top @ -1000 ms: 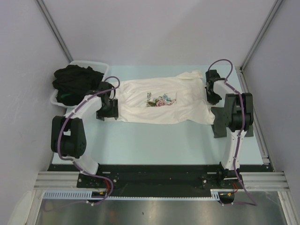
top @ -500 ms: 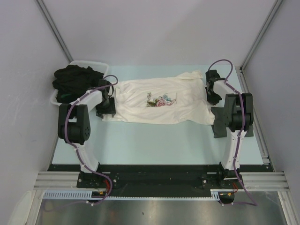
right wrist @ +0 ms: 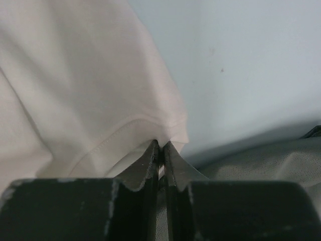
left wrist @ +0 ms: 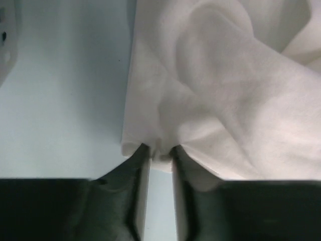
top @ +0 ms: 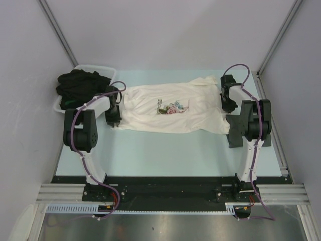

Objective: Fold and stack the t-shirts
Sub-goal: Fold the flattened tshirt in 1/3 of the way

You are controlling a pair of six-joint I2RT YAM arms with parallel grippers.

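- the left arm has drawn in since a second ago: its elbow now sits higher and closer to the tub (top: 98, 67), and the left claw (left wrist: 159, 150) has edged up to the left end of the cream t-shirt (top: 198, 108).
- its jaws have narrowed around that edge. a slit still shows between them, with puckered cloth at the tips, and we cannot tell whether the cloth is pinched fast.
- the right arm has not moved. the right claw (right wrist: 160, 145) is closed on a stitched edge at the shirt's right end, the fingers almost meeting.
- the shirt lies in the same place, spread crosswise on the pale blue table (top: 165, 150) between the two claws, rose print (top: 170, 107) facing up.
- the dark t-shirts (top: 80, 85) are heaped in the tub at the far left, as before.
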